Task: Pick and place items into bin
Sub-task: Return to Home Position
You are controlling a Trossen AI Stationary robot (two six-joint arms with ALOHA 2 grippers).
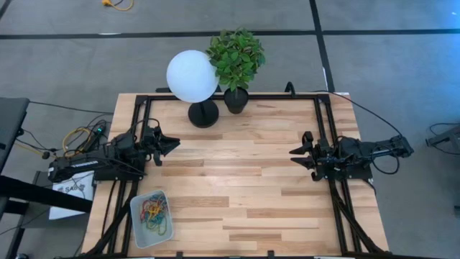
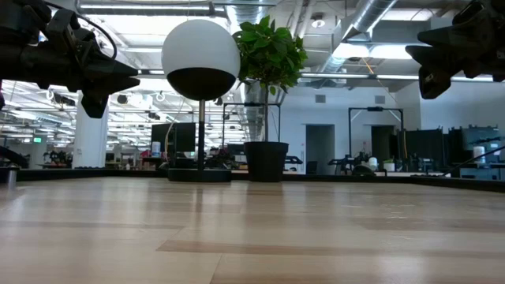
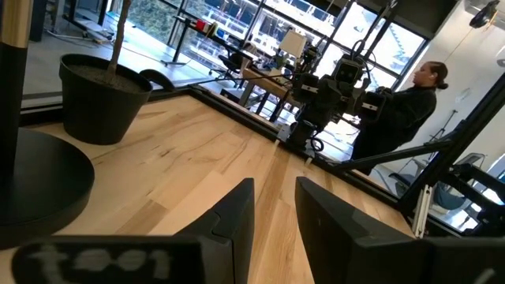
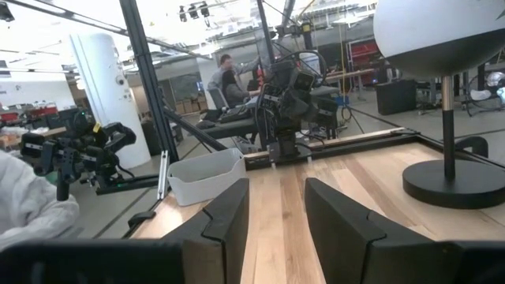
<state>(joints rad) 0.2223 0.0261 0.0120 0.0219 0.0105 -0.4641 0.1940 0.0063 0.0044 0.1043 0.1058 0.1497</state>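
The bin (image 1: pixel 152 219) is a pale translucent tray that rests flat on the table near its near-left corner. Several rubber bands (image 1: pixel 154 211) in red, green, yellow and orange lie piled inside it. In the right wrist view the bin (image 4: pixel 207 175) shows across the table, beside the left arm. My left gripper (image 1: pixel 169 147) hovers open above the table's left side, beyond the bin, and points toward the table's right edge. My right gripper (image 1: pixel 296 157) hovers open above the right side and points left. Both hang well above the wood in the low view, left (image 2: pixel 110 83) and right (image 2: pixel 430 67). I see no bands on the bare table.
A white globe lamp (image 1: pixel 192 75) on a black round base (image 1: pixel 203 114) and a potted plant (image 1: pixel 236 59) stand at the far edge, near the middle. A black frame (image 1: pixel 325 129) runs around the table. People (image 3: pixel 410 99) are in the room beyond. Bare wood (image 1: pixel 237 180) lies between the grippers.
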